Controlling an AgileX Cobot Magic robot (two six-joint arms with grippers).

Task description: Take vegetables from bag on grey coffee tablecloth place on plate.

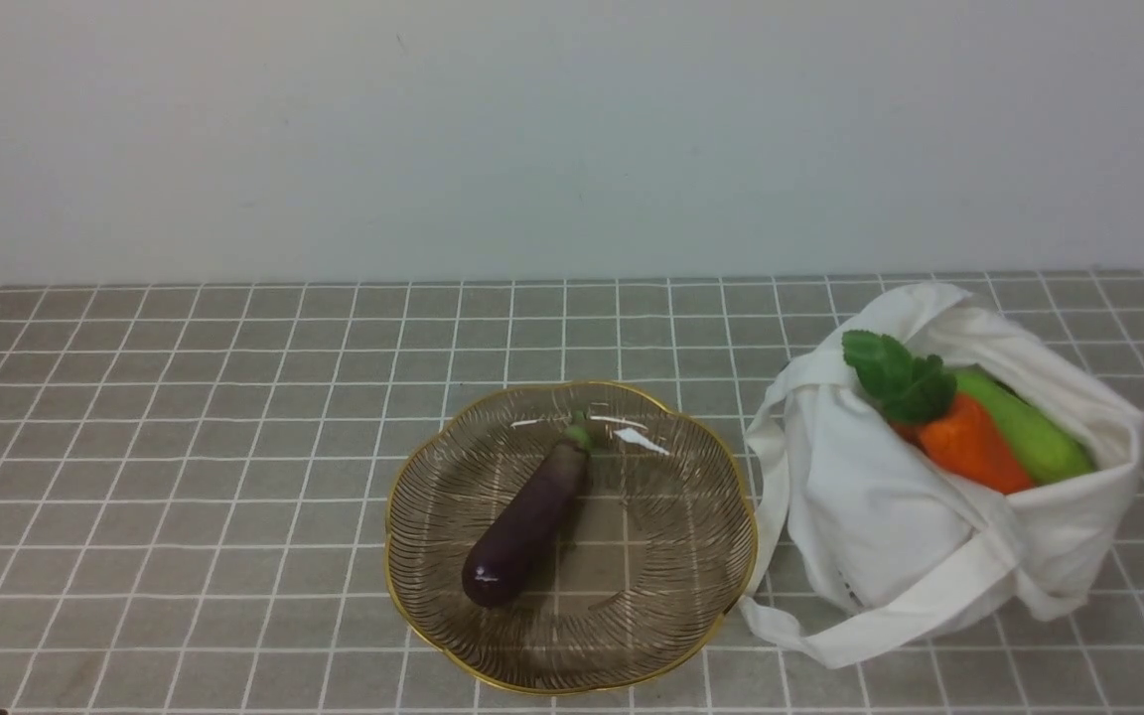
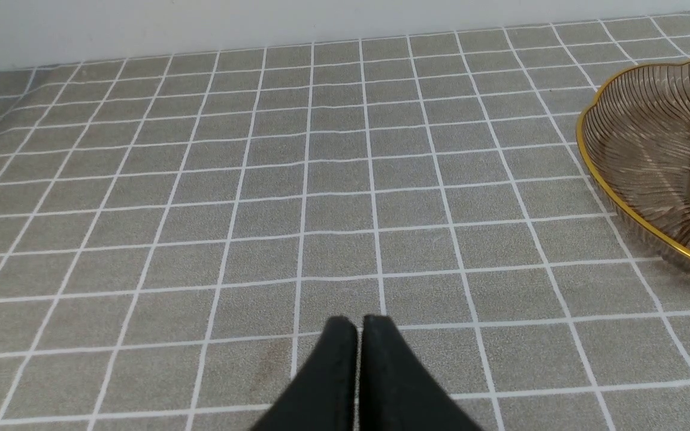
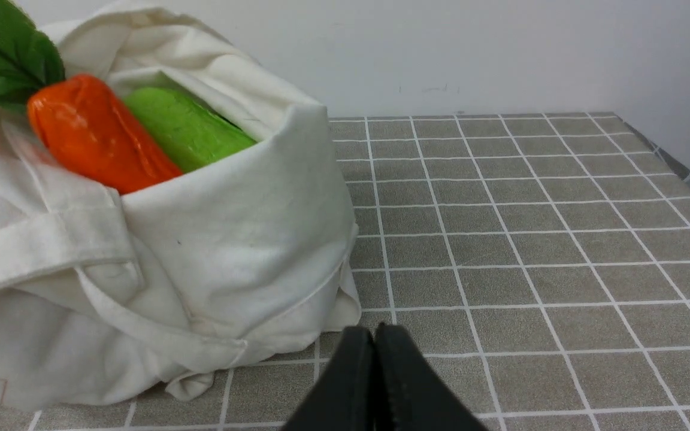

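orange carrot with green leaves (image 1: 974,442): to be reached forward-left of black right gripper (image 3: 375,332), from robot's side
long axis: leaves upper left, body slanting to lower right, front view
nearer arm: right
right jaws: closed together, nothing held

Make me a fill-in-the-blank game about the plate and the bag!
The purple eggplant lies on the glass ____.
The plate's wavy rim is coloured ____.
The orange carrot and the green cucumber are inside the white ____.
The carrot's leaves are coloured ____.

Missing words: plate; gold; bag; green
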